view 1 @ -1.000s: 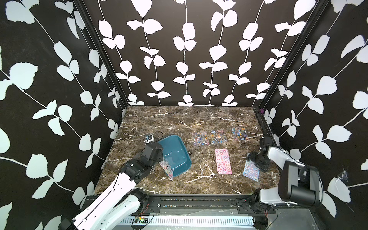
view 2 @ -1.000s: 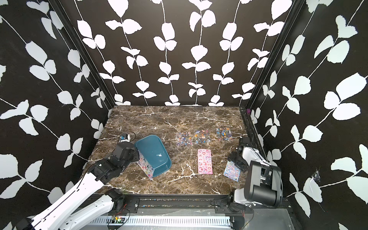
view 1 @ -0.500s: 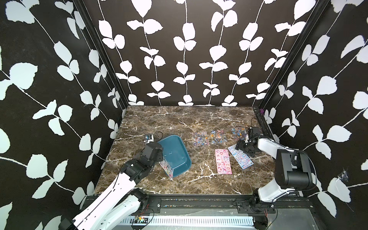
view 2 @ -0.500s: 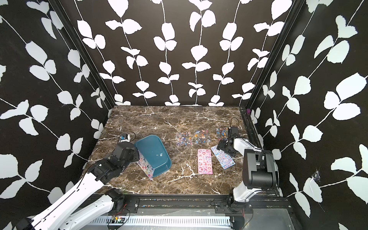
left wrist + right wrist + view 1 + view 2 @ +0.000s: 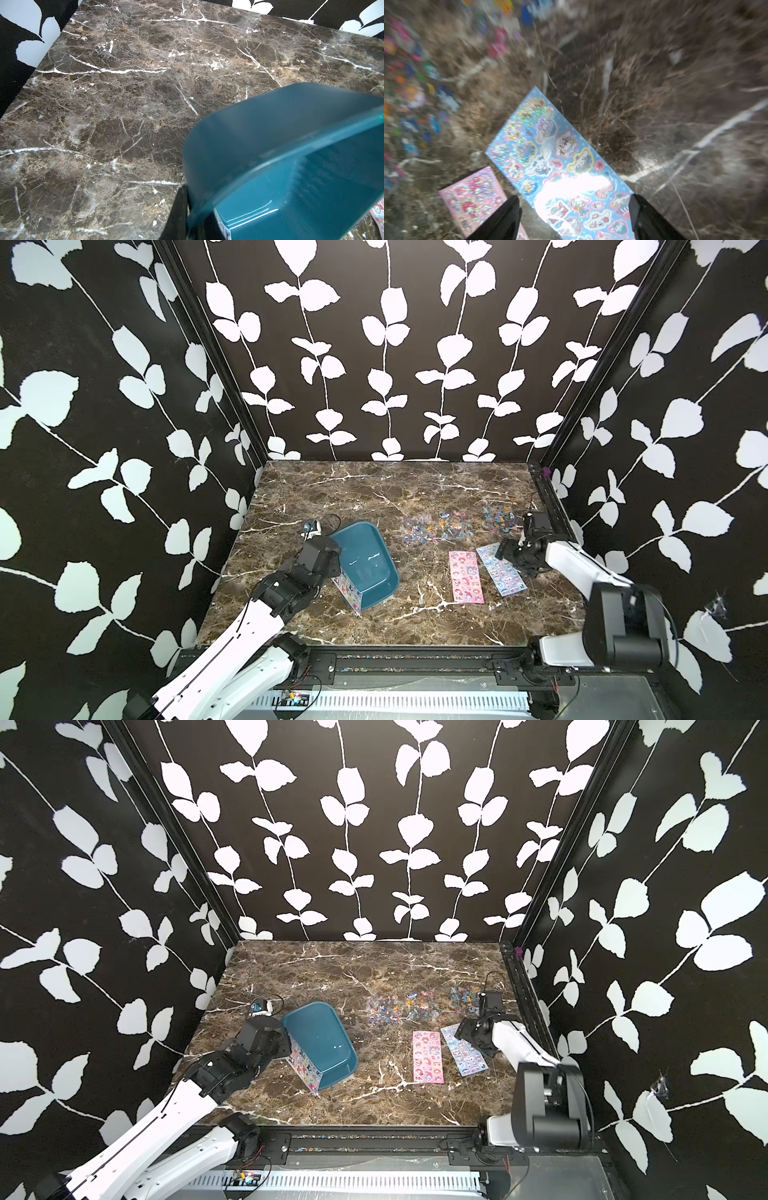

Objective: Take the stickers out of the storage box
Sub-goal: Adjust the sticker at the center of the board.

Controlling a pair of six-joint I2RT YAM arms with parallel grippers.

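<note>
Holds the box (image 5: 365, 560) tilted, one long side raised off the desk (image 5: 374, 489), with the left pincer (image 5: 191, 220) clamped together on its wall. Has one last sheet (image 5: 348, 595) standing on edge against that wall, just beside the pincer; cannot tell whether pinched along with it. Hovers with the right pincer (image 5: 574, 202) spread apart over the blue sheet (image 5: 550, 149), flat on the desk just below, with a pink sheet (image 5: 465, 580) beside it and three clear sheets (image 5: 455, 526) beyond. Likely risks from here: letting the slick wall slip from so narrow a grip and dropping the box onto the last sheet; trapping or creasing that sheet under the rim when tipping further; nudging the blue sheet onto the pink one when lowering.
</note>
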